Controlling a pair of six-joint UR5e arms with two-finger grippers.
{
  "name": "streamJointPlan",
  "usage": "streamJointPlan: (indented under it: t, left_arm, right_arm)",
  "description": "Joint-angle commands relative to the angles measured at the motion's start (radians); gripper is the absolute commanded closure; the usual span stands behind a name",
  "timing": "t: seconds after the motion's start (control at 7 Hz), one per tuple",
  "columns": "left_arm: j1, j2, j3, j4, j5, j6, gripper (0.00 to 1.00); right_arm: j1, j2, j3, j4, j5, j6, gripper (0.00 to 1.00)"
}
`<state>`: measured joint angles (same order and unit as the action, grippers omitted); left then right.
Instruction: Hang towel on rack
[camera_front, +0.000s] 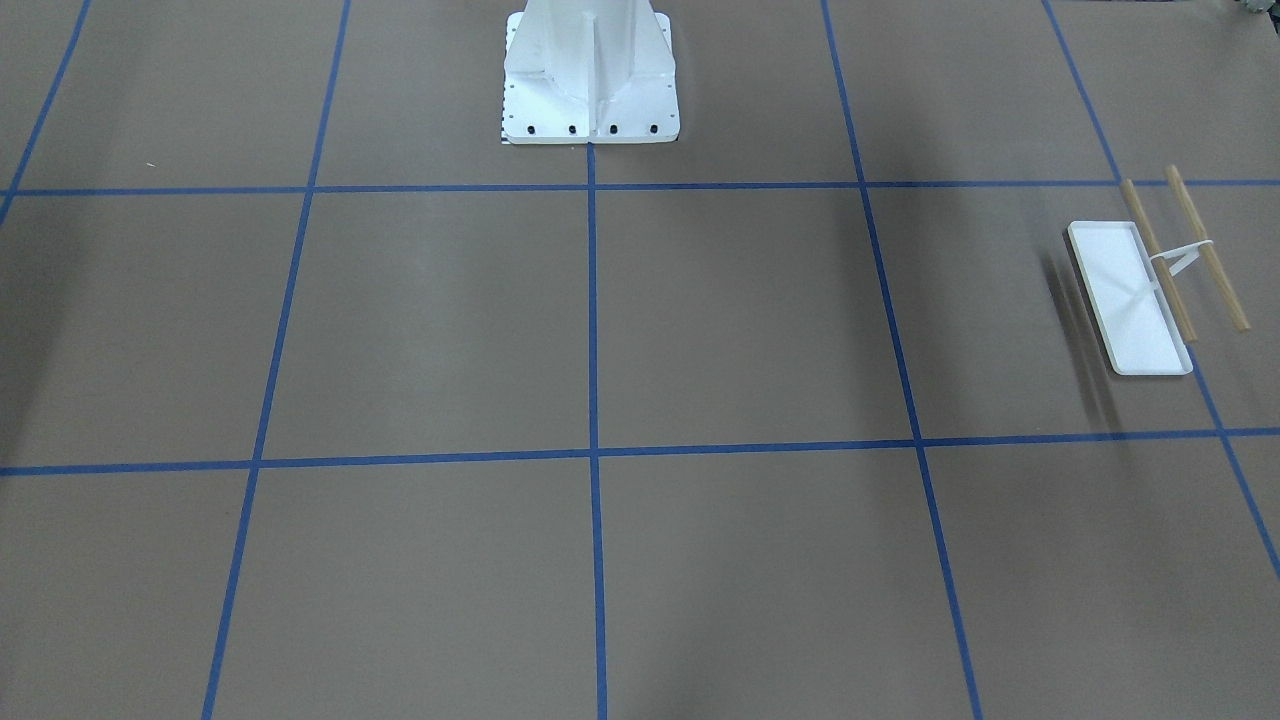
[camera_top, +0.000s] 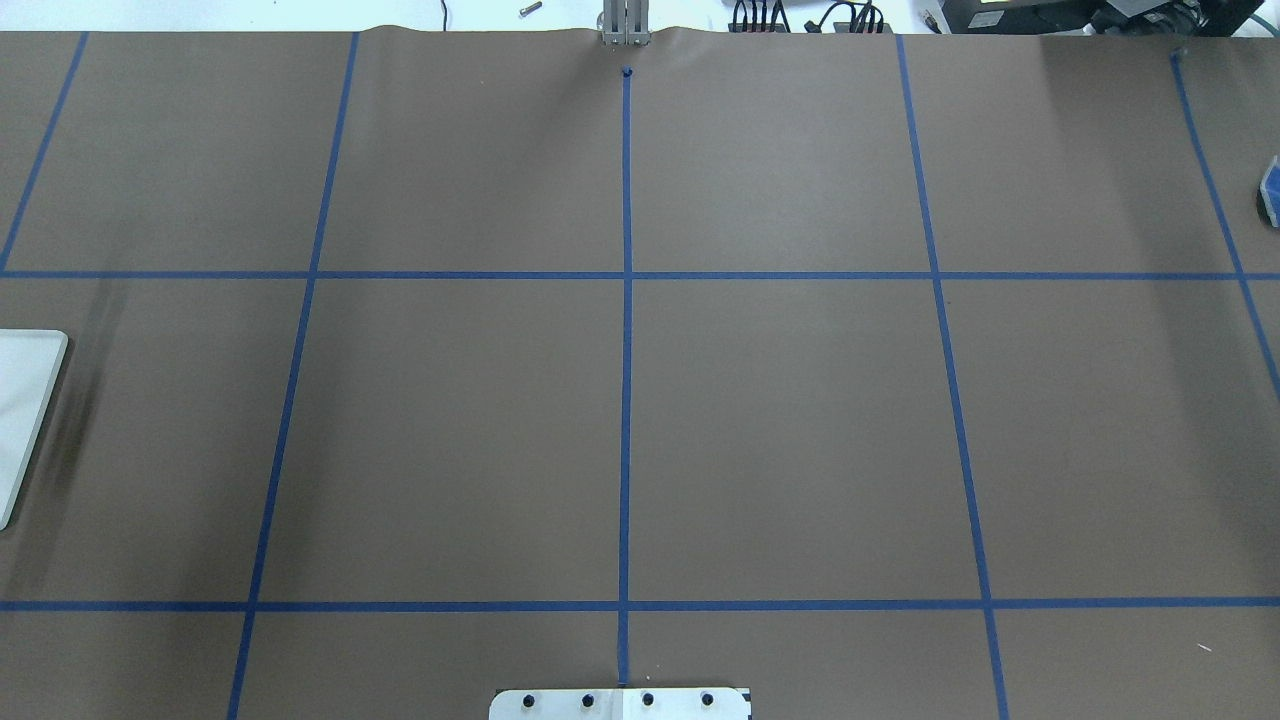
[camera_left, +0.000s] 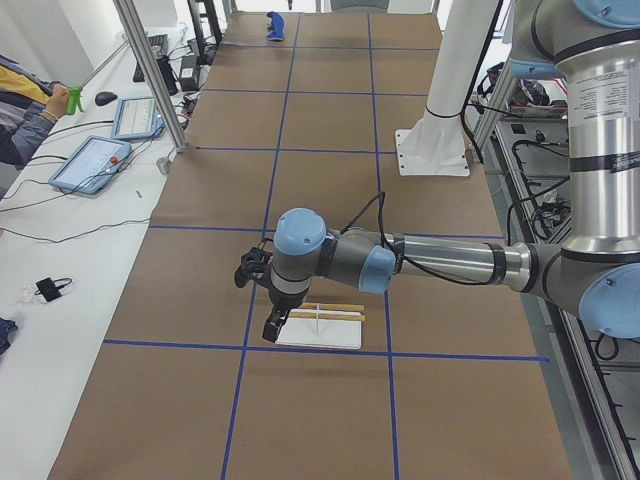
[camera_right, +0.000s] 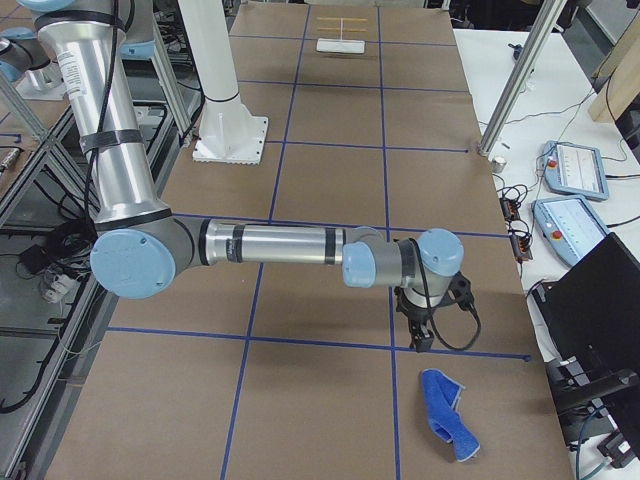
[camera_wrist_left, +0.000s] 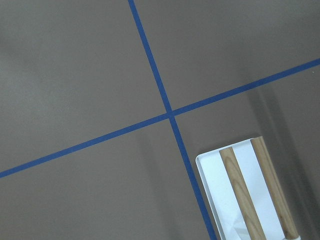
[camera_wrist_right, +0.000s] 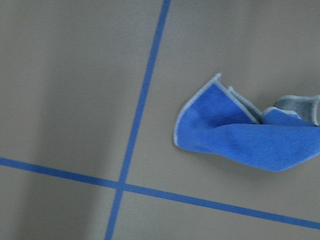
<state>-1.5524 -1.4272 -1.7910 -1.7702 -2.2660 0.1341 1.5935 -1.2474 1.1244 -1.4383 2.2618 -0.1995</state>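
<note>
The towel (camera_right: 448, 412) is a crumpled royal-blue cloth with grey edging, lying flat on the brown table at the robot's right end. It also shows in the right wrist view (camera_wrist_right: 245, 135) and at the overhead view's right edge (camera_top: 1272, 190). The right gripper (camera_right: 422, 338) hangs just short of it, apart from it. The rack (camera_front: 1130, 300), a white tray with two wooden dowel bars (camera_front: 1208, 250), stands at the left end. The left gripper (camera_left: 272, 330) hovers at its near end. Neither wrist view shows fingers, so I cannot tell whether either gripper is open or shut.
The white bolted robot pedestal (camera_front: 590, 80) stands at the table's middle rear. Blue tape lines (camera_top: 626, 400) divide the brown table into squares. Aluminium posts (camera_left: 150, 70) and operator tablets (camera_right: 572, 165) stand along the far table edge.
</note>
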Motion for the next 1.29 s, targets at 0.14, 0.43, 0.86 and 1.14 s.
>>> streamJointPlan:
  t: [0.14,0.43,0.86,1.14]
  left_arm:
    - [0.002,-0.01,0.012,-0.003,-0.003,-0.002,0.02]
    - [0.002,-0.01,0.009,-0.003,-0.001,-0.002,0.02]
    - [0.002,-0.01,0.01,-0.005,-0.001,-0.002,0.02]
    - [0.002,-0.01,0.009,-0.005,0.0,-0.002,0.02]
  right_arm:
    - [0.02,0.077,-0.293,0.257,-0.115,0.084,0.0]
    - [0.0,0.083,-0.326,0.32,-0.18,0.167,0.0]
    - [-0.033,0.077,-0.401,0.443,-0.22,0.189,0.0]
    - [-0.061,0.094,-0.428,0.461,-0.234,0.326,0.0]
